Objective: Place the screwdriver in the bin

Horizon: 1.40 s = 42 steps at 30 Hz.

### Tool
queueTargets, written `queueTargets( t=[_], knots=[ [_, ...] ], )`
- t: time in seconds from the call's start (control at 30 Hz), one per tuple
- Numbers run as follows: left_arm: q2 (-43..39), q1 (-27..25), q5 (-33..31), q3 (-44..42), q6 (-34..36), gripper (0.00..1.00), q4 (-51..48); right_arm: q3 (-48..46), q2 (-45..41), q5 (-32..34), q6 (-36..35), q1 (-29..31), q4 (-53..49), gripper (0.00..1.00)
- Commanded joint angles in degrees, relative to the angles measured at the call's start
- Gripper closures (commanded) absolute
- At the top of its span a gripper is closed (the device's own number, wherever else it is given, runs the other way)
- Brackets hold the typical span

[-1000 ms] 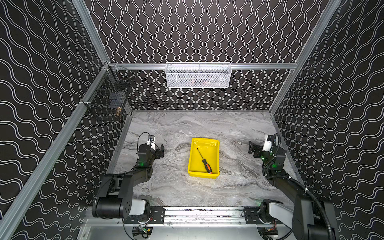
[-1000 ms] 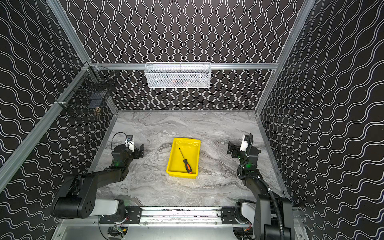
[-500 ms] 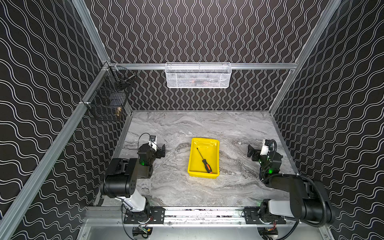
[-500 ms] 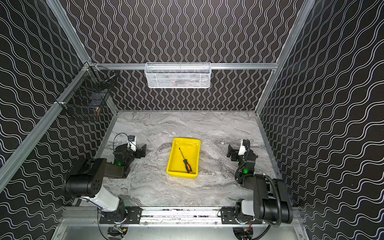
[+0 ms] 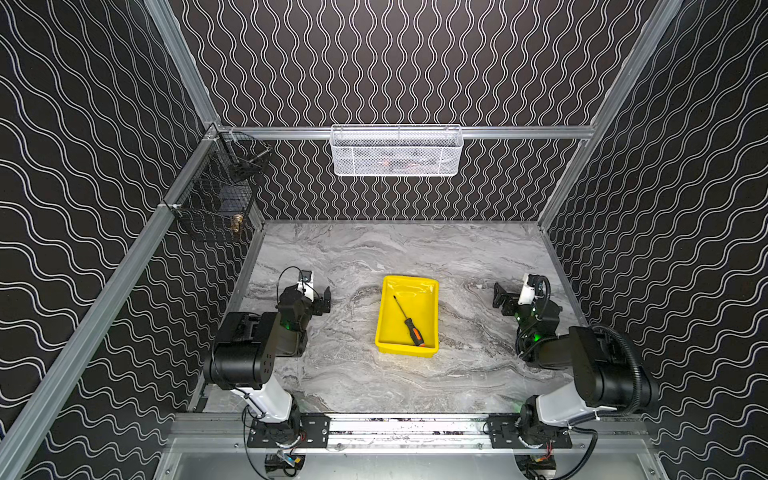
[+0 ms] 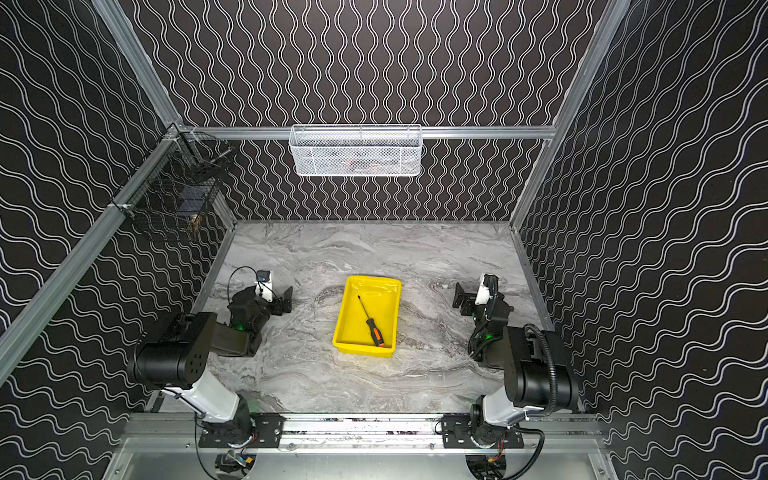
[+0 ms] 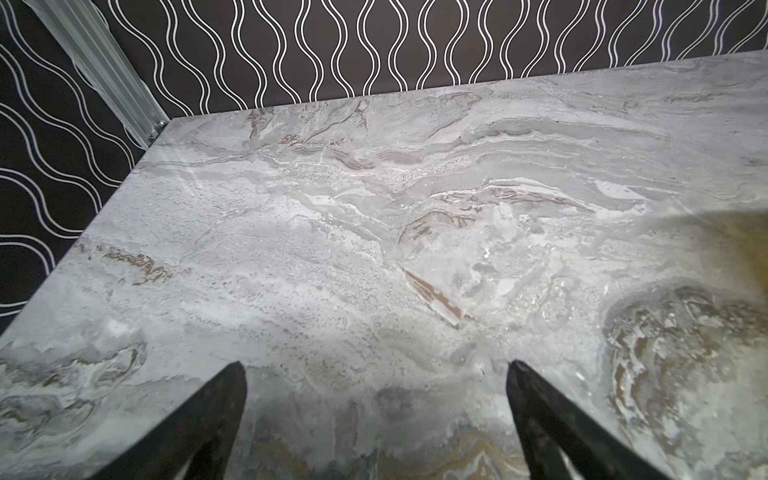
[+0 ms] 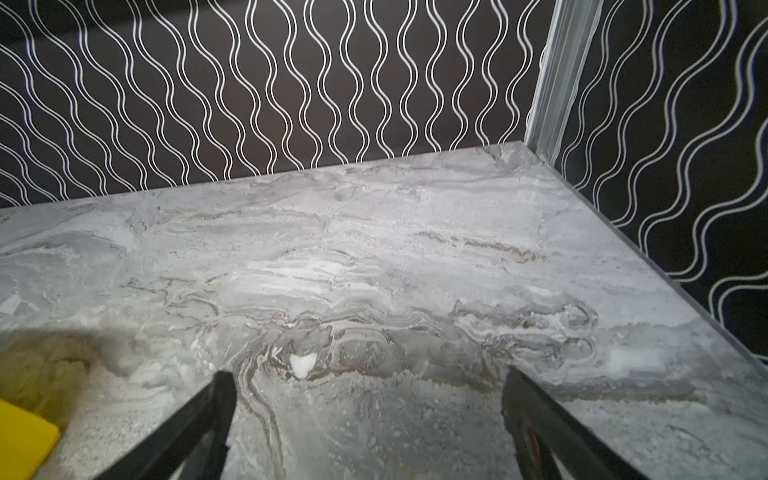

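Reading the counter (image 5: 353, 374) as a clock face in both top views, with 12 at the back wall, the yellow bin (image 5: 380, 316) (image 6: 338, 320) sits about at the centre. The screwdriver (image 5: 407, 319) (image 6: 371, 322) lies flat inside it on the bin floor. Its thin shaft points toward 11 o'clock. Its black and orange handle points toward 5 o'clock, with the handle end close to the bin's 6 o'clock wall.

The left arm (image 5: 249, 349) is folded low at 9 o'clock of the bin, well apart from it. The left jaws stand spread, and in the left wrist view only bare counter (image 7: 374, 249) shows between them.

The right arm (image 5: 582, 361) is folded low at 3 o'clock, also well apart from the bin. The right jaws stand spread wide with nothing between them. The right wrist view shows marbled counter (image 8: 374, 270) there, and 1 yellow corner of the bin (image 8: 25, 432) at the frame's edge.

A white mesh basket (image 5: 397, 151) hangs on the back rail at 12 o'clock. A black wire basket (image 5: 216, 203) hangs on the side wall near 10 o'clock.
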Motion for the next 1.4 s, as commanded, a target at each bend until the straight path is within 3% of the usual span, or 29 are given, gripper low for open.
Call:
queueTargets(
  t=[0.0, 0.2, 0.37, 0.5, 0.6, 0.73, 0.87, 1.37],
  knots=[
    [0.02, -0.14, -0.55, 0.27, 0.27, 0.01, 0.18, -0.01, 0.1, 0.81, -0.34, 0.09, 2.81, 0.0],
    [0.01, -1.4, -0.04, 0.08, 1.97, 0.01, 0.72, -0.1, -0.14, 0.65, -0.42, 0.15, 2.61, 0.0],
    [-0.07, -1.4, 3.54, -1.02, 3.18, 0.01, 2.46, -2.88, -0.18, -8.99, -3.94, 0.15, 7.72, 0.0],
    [-0.17, -1.36, 7.6, -2.73, 4.24, 0.01, 5.63, -0.39, 0.17, -4.09, -1.72, 0.15, 3.47, 0.0],
    [-0.17, -1.22, 5.22, -0.87, 3.3, 0.01, 2.14, -0.2, -0.06, 2.81, 0.46, 0.14, 2.91, 0.0],
    [0.01, -1.22, -2.39, 0.62, 0.84, 0.01, -0.54, -0.44, -0.06, 2.29, 0.45, 0.15, 3.29, 0.0],
    [0.01, -1.31, -2.51, 0.54, 0.88, 0.01, -0.18, -1.84, -0.16, -7.93, -3.63, 0.15, 5.97, 0.0],
    [0.11, -1.31, -2.55, 0.79, 0.8, 0.01, -0.58, -0.11, 0.08, -1.19, -0.95, 0.15, 2.94, 0.0]
  ],
)
